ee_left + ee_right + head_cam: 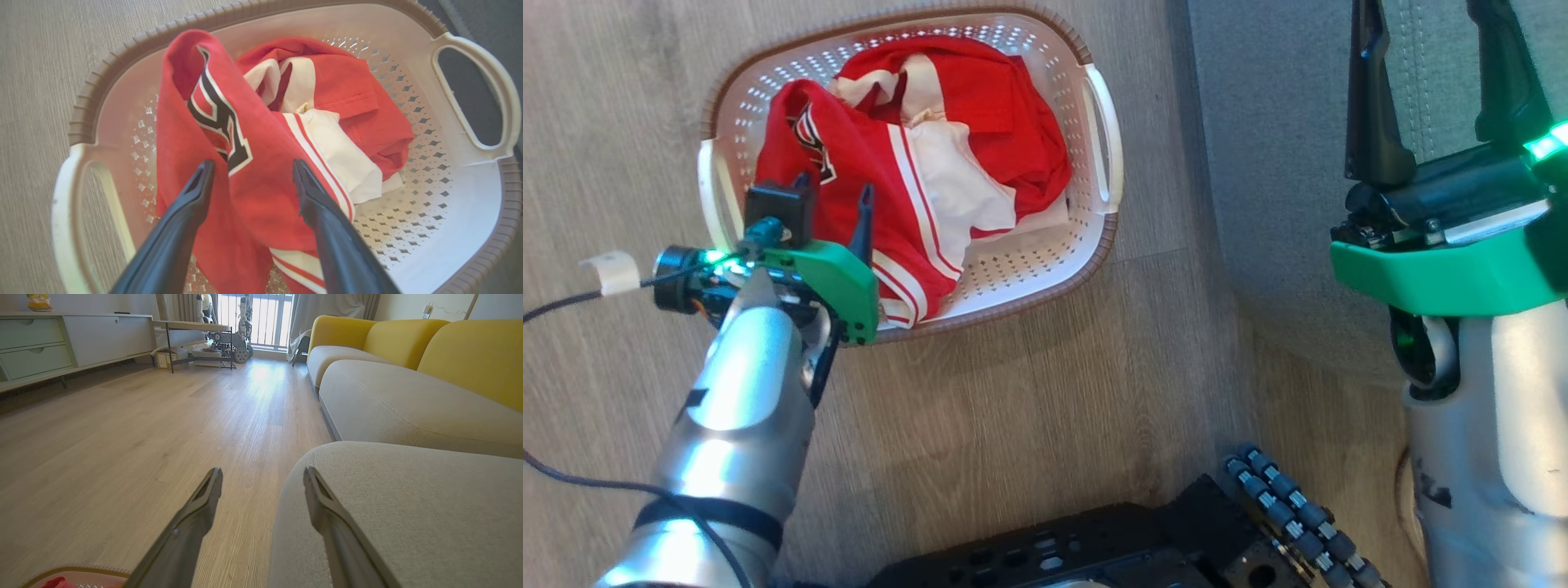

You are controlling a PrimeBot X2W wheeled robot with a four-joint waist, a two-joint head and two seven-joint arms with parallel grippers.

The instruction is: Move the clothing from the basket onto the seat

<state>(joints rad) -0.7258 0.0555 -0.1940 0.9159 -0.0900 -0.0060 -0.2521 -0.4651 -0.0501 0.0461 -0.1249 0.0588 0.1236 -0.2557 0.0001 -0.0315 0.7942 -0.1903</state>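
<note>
The white perforated basket [1098, 135] with a brown rim stands on the wooden floor, left of the grey seat [1282, 122]. Bright red clothing [1005, 122] with white stripes and panels is piled inside it. My left gripper [837, 196] hovers over the basket's near left side, open. In the left wrist view its fingers [252, 165] straddle a raised fold of red clothing [261, 196] that bears a dark logo [222, 118]. My right gripper [1425, 24] is open above the seat's corner, holding nothing. The right wrist view shows it [262, 473] at the seat [408, 506] edge.
My dark base [1094, 547] and a wheel [1290, 506] sit near the bottom edge. A black cable [556, 306] loops from my left gripper back to my left arm. Beyond the seat are more grey cushions [388, 400], yellow backrests [470, 351], a sideboard [61, 339] and a table [196, 326].
</note>
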